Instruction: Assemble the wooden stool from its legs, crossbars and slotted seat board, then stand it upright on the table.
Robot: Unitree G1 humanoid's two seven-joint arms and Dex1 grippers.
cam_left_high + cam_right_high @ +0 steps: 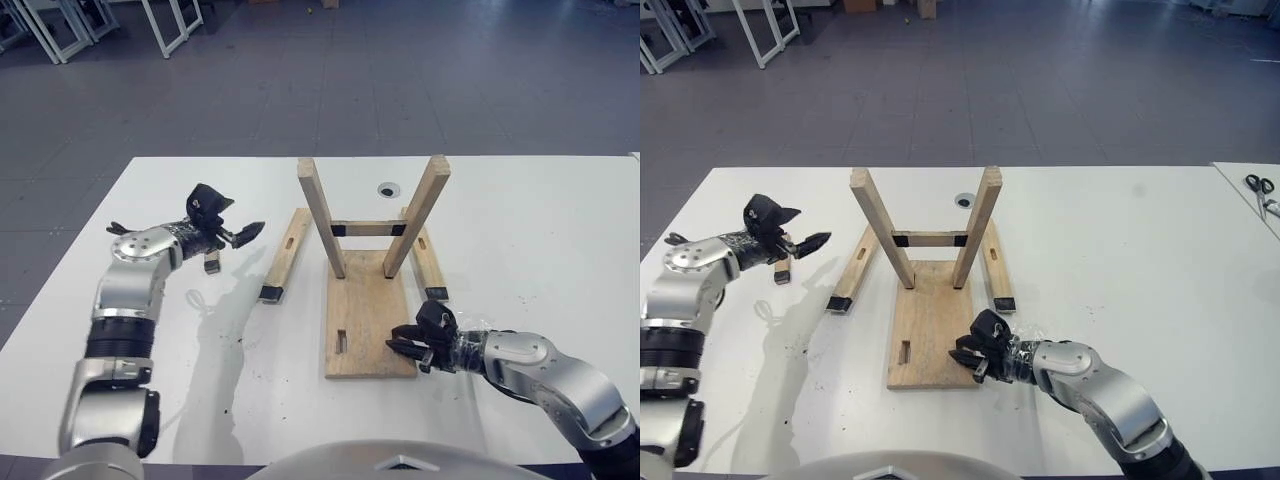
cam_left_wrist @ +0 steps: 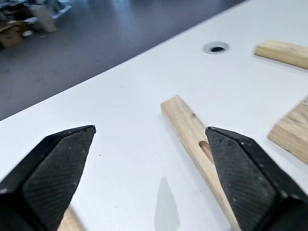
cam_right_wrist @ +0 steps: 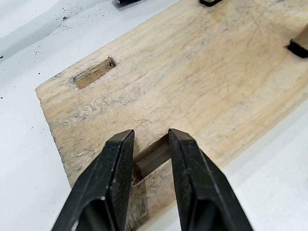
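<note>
The board (image 1: 365, 320) lies flat on the table (image 1: 540, 230), about midway along the near edge. Two legs (image 1: 322, 215) stand in its far slots, splayed outward and tied by a crossbar (image 1: 368, 228). One loose leg (image 1: 287, 255) lies flat to the left of that frame and another leg (image 1: 428, 262) lies just beside the board's right edge. The right gripper (image 3: 150, 132) sits at the board's near right corner, its fingers a narrow gap apart and holding nothing, with the tips right over the empty slot (image 3: 155, 155) there. The left gripper (image 2: 149, 129) hangs toward the left edge of the table with its fingers spread wide and empty, above a short bar (image 1: 212, 264) that is probably the second crossbar. The main hazard, as I judge it, is the standing pair. It is held only by its two slots, so a push or drag on the board's near corner could rock it over or pull a tenon out. A fingertip catching in the slot could also lift that corner. On the left, a grasp that closes off-centre could skid the bar toward the table's edge, and a sweep toward the nearby leg might knock the frame.
</note>
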